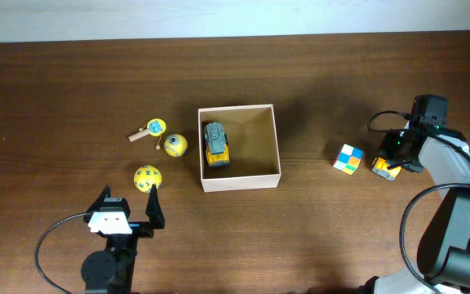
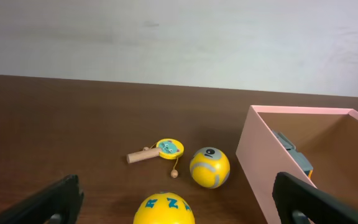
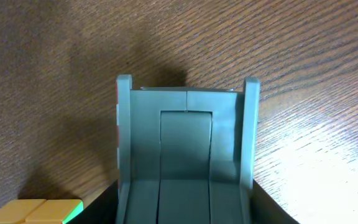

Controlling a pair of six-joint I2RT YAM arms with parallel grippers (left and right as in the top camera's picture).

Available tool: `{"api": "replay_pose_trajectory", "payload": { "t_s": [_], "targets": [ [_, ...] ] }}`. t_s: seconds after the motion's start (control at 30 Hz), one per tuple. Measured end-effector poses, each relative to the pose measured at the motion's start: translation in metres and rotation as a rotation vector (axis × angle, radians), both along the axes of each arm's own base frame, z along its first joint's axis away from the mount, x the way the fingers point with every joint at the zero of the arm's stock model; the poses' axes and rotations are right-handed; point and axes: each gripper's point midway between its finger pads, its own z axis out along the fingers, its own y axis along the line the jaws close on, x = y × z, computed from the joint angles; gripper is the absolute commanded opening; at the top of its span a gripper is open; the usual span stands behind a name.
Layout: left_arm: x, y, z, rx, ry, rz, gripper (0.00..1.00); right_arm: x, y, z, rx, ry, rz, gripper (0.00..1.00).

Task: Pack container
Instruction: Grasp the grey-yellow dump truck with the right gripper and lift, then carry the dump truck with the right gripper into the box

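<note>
Desk (image 1: pixel 55 90): dark brown wood with a fine streaked grain; it carries everything.
Container (image 1: pixel 239 184): square, shallow, lidless cardboard box near the middle of the desk, with pale outer walls, thin straight edges and a tan inside.
Left gripper (image 1: pixel 129 204): black, at the near edge of the desk and left of the container. Its two fingers are spread wide with nothing between them, and it faces the balls.
Right gripper (image 1: pixel 392 162): at the far right, down over a small orange toy (image 1: pixel 384 169). The wrist view is filled by a grey moulded plastic trough with two raised side rails. Whether the gripper pinches it cannot be told.
Toy truck (image 1: pixel 216 144): yellow body with a grey top, lying inside the container against its left wall.
Cube (image 1: pixel 349 158): puzzle cube with white, blue and yellow squares, between the container and the orange toy and just beside the toy.
Banded ball (image 1: pixel 175 145): smooth yellow sphere with a grey stripe, just left of the container.
Lettered ball (image 1: pixel 147 178): yellow with blue marks, nearer the left gripper.
Paddle (image 1: pixel 149 131): small wooden handle with a round painted disc and a bead on a string, lying flat beside the banded ball.
</note>
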Motion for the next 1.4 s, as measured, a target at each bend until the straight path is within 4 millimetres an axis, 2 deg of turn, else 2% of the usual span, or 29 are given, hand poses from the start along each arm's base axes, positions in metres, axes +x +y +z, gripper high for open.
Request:
{"api": "replay_pose_trajectory", "payload": {
  "t_s": [0.23,0.37,0.6,0.73,0.87,1.0,1.13,1.3,1.4],
  "targets": [
    [0.000,0.000,0.000,0.000,0.000,0.000,0.99,0.000,0.001,0.001,0.007,0.004,-0.001,0.40],
    [0.000,0.000,0.000,0.000,0.000,0.000,0.99,0.002,0.002,0.010,0.020,0.008,0.004,0.40],
    [0.000,0.000,0.000,0.000,0.000,0.000,0.99,0.025,0.004,0.051,0.050,-0.046,0.020,0.40],
    [0.000,0.000,0.000,0.000,0.000,0.000,0.99,0.038,0.008,0.084,0.085,-0.089,0.041,0.40],
    [0.000,0.000,0.000,0.000,0.000,0.000,0.99,0.054,0.024,0.121,0.157,-0.164,0.126,0.40],
    [0.000,0.000,0.000,0.000,0.000,0.000,0.99,0.065,0.054,0.156,0.260,-0.241,0.266,0.40],
    [0.000,0.000,0.000,0.000,0.000,0.000,0.99,0.072,0.094,0.177,0.347,-0.301,0.410,0.41],
    [0.000,0.000,0.000,0.000,0.000,0.000,0.99,0.069,0.165,0.184,0.423,-0.302,0.597,0.41],
    [0.000,0.000,0.000,0.000,0.000,0.000,0.99,0.063,0.215,0.186,0.455,-0.292,0.720,0.41]
  ]
}}
